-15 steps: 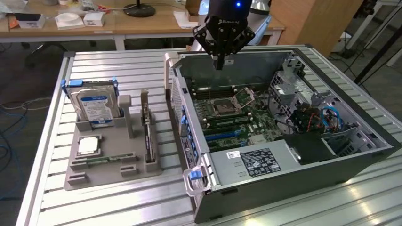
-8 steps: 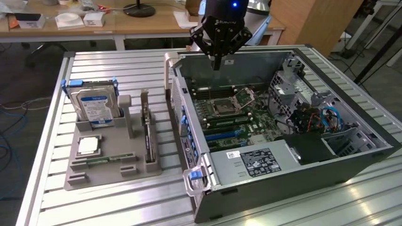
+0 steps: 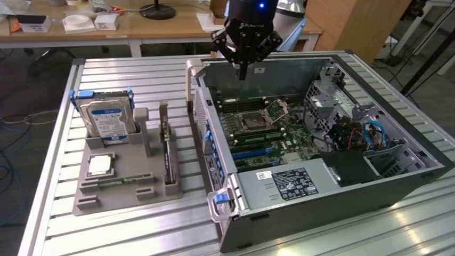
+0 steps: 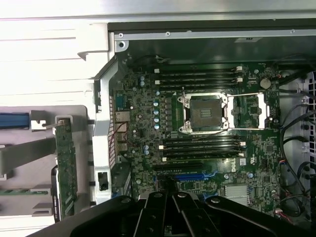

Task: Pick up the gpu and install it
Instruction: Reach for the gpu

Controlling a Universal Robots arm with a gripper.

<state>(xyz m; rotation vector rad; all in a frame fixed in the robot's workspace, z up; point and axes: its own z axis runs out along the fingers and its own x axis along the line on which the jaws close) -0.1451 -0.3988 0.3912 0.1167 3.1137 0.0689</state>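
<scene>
The gripper [image 3: 242, 72] hangs above the open computer case [image 3: 341, 210]. Its fingers are pinched together and hold nothing. The gpu [image 3: 168, 152] stands on its thin edge in the gray holder [image 3: 114, 201] just beside the case, between the case and the hard drive [image 3: 106, 120]. To grab it well, I think the fingers must open wide, line up along the card's top edge, and keep off the holder's posts.

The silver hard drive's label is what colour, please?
The label is blue and white; exterior view best.
</scene>
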